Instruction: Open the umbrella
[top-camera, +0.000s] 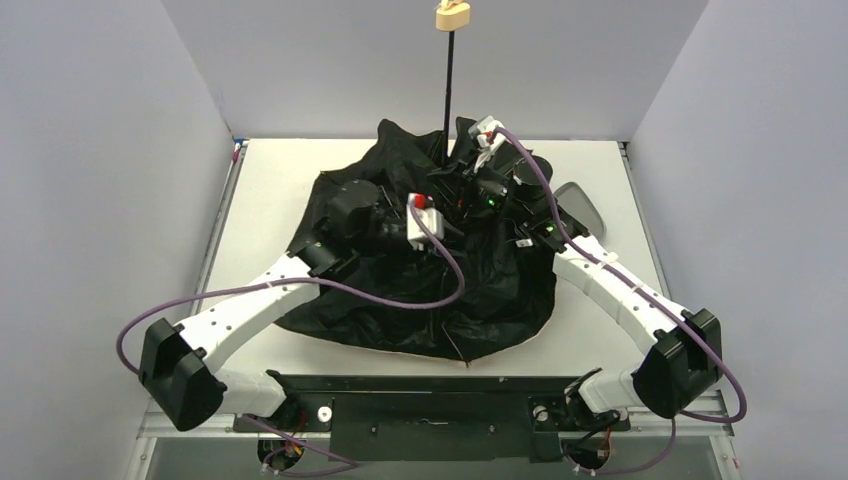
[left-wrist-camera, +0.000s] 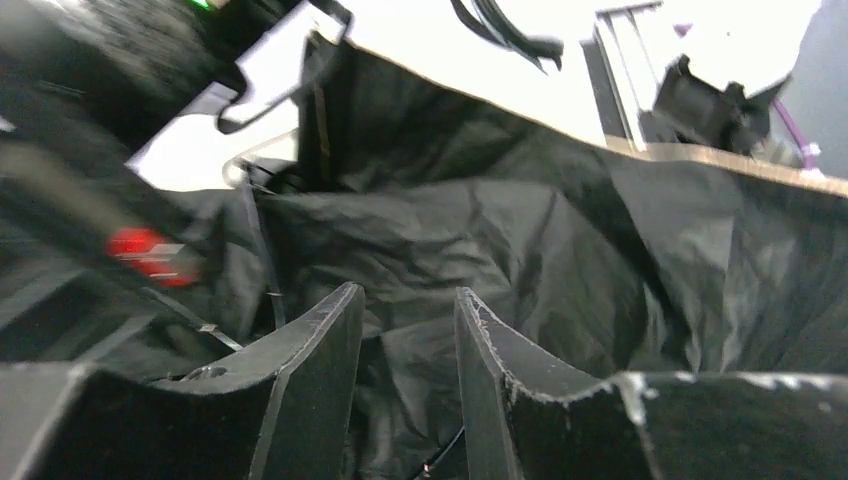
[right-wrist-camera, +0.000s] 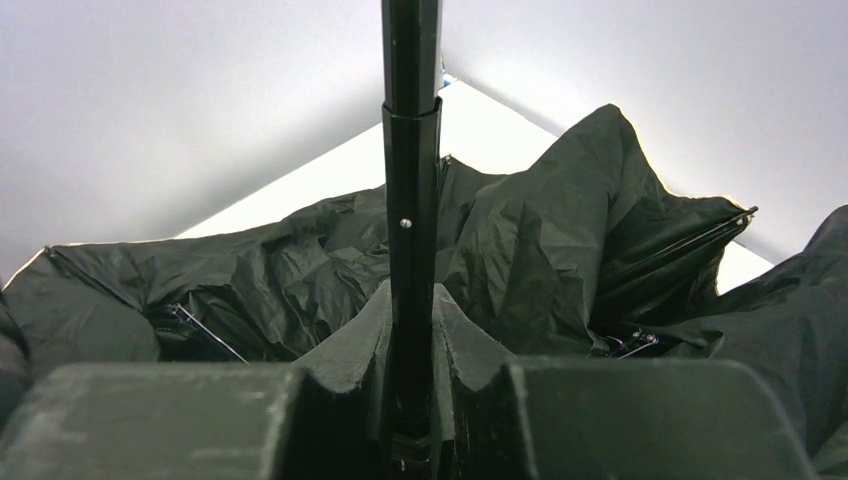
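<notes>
The umbrella (top-camera: 430, 300) lies upside down near the middle of the table (top-camera: 270, 170), its black underside facing up and the canopy slumped in loose folds, with only a thin tan edge showing at the near rim. Its thin black shaft (top-camera: 449, 85) stands upright out of the folds, topped by the small tan handle (top-camera: 453, 16) high above the table. The canopy looks spread but slack, so I judge the opening only partly done.

The right gripper (right-wrist-camera: 412, 300) is pressed together on the shaft low down, just above the fabric, and holds it upright. The left gripper (left-wrist-camera: 408, 295) hovers over the canopy on the near side of the shaft, its fingers (left-wrist-camera: 330, 330) apart with nothing pinched; only wrinkled fabric shows behind the gap.

To do this step well, the right arm should hold the shaft steady and vertical while the left finds the sliding hub at the shaft rather than loose cloth, then pushes it straight along the shaft until the ribs (right-wrist-camera: 205, 330) stiffen. Catching fabric or a thin rib would likely bend something or drag the whole umbrella sideways.

Counted: one umbrella, one shaft, one handle, two arms, two grippers. The ribs are partly buried in folds, so I cannot count them
</notes>
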